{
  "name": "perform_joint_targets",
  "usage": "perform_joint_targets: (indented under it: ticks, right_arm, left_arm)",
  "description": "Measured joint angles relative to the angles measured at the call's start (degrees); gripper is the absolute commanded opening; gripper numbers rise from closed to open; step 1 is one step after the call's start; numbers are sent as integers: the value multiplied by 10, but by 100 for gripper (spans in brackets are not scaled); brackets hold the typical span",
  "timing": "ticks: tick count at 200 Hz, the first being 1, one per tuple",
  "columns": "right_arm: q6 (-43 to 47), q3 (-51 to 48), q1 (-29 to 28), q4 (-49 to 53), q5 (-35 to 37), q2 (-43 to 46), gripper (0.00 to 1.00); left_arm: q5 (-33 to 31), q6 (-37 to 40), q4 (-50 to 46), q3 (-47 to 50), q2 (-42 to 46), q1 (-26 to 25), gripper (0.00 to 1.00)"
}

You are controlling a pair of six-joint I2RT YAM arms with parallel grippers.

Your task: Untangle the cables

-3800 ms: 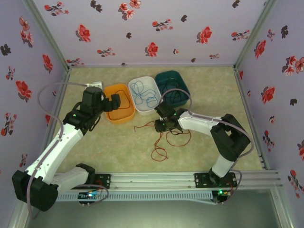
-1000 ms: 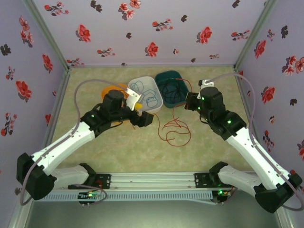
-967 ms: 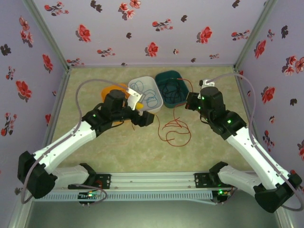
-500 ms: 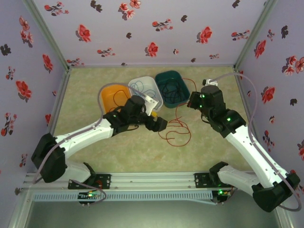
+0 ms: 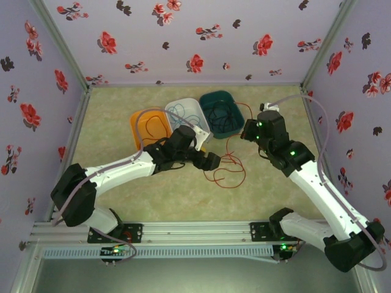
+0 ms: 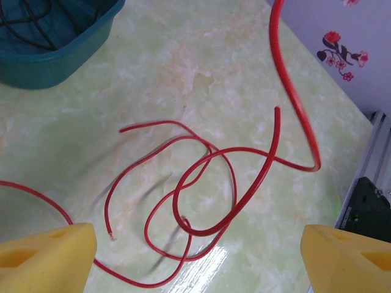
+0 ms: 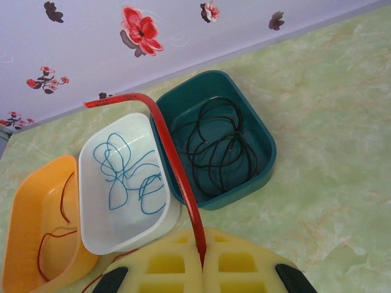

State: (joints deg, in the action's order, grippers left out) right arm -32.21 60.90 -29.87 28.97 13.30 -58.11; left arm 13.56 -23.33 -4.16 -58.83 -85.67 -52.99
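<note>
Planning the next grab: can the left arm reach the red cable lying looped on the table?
Probably yes: the left tool hangs open just above the looped red cable, nothing in between.

You are looking into a lab test booth. Lilac flower-printed wall panels enclose a pale green marbled tabletop and a grooved aluminium mounting rail.

The top camera is looking down from above and behind the near edge of the bench, taking in all of it. The left wrist camera is hanging close over the bench, facing the red cable and a corner of the teal tray. The right wrist camera is sitting higher, looking toward the far wall; all 3 views are sharing that tray.
</note>
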Motion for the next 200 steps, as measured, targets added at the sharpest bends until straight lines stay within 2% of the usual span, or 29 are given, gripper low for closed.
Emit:
perform_joint_targets:
  ticks: [49, 100, 110, 128, 155, 176, 200]
  right_arm:
    - [-5, -9, 0, -9, -7, -1, 0]
    - [-15, -11, 0, -29, -31, -4, 0]
    - [-17, -11, 0, -34, -36, -5, 0]
    - [-22, -11, 0, -40, -46, -5, 0]
    - [-24, -11, 0, -38, -49, -6, 0]
    - [-24, -11, 3, -31, -50, -12, 0]
    - [-26, -11, 10, -24, -66, -36, 3]
  left_arm:
    - [33, -19, 58, 0, 0, 0, 87]
    - [62, -21, 88, -32, -37, 0, 68]
    - [65, -19, 89, -41, -49, 0, 61]
    - [66, -23, 88, -49, -64, 1, 39]
    - [65, -19, 89, -50, -65, 5, 17]
    - [59, -16, 82, -50, -53, 12, 9]
    - [51, -5, 71, -48, -13, 23, 5]
